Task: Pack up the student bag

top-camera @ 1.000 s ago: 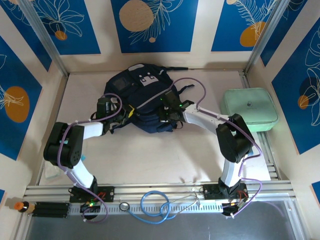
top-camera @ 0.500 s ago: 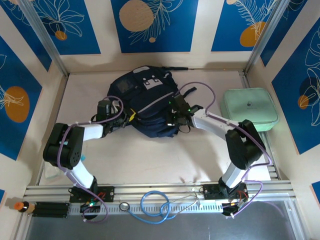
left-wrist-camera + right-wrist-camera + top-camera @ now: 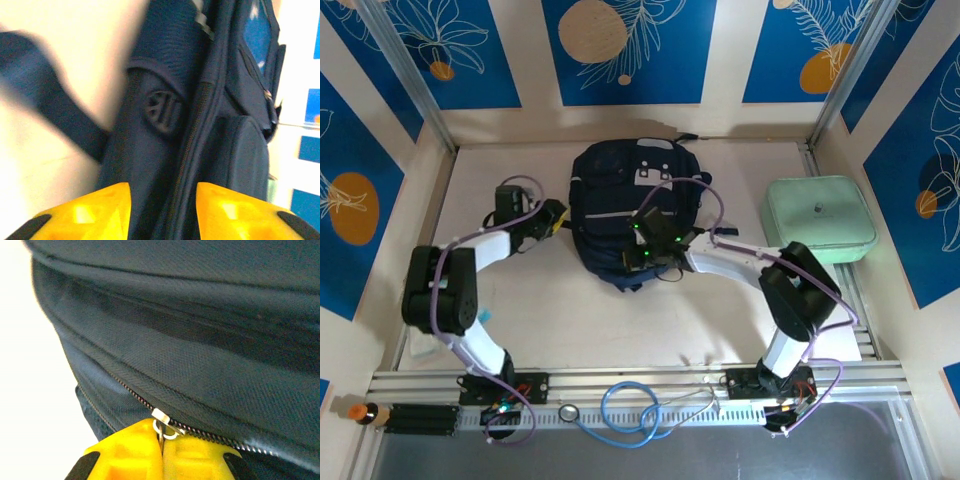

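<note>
While the student bag (image 3: 605, 190) lies flat at the back-centre of the table (image 3: 570, 320), the right gripper (image 3: 161, 440) is pinched closed on the silver zipper pull (image 3: 159, 416) along the bag's near edge. The left gripper (image 3: 162, 212) sits just beside the bag's left side, yellow fingers (image 3: 95, 210) parted, nothing held between them. A mint-green case (image 3: 818, 218) rests well apart, at the table's right edge.
</note>
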`<state>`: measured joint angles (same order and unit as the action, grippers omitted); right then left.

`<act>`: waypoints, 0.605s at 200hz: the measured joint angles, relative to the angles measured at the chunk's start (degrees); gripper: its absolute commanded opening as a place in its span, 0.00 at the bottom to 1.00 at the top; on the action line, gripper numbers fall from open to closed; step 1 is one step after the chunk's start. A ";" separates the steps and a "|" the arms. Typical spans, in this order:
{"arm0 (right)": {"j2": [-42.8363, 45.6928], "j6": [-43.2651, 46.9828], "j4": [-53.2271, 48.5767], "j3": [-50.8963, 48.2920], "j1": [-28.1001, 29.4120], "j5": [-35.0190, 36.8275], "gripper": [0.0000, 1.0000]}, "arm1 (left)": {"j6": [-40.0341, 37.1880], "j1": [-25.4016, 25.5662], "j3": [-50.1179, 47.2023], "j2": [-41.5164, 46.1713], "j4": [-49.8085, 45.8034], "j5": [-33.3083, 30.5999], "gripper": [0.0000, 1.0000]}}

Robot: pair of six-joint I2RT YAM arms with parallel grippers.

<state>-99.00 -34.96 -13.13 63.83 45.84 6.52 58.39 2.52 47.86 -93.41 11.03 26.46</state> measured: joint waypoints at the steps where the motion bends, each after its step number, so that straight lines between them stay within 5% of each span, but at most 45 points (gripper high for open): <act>1: -0.13 -0.02 0.02 0.13 0.07 -0.15 0.00 | -0.11 -0.13 -0.15 0.26 -0.17 0.00 0.43; 65: -10.62 -0.22 1.55 13.14 1.77 -7.52 0.00 | 0.22 1.03 -6.01 17.94 -10.93 -1.66 0.51; 121: -13.73 -0.20 1.57 17.46 2.21 -8.52 0.00 | 7.43 9.14 -7.45 17.22 -9.70 -1.81 0.43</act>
<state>-112.73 -35.16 -11.55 81.30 48.05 -2.00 65.82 11.66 40.40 -76.18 1.32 24.64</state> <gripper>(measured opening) 0.051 0.438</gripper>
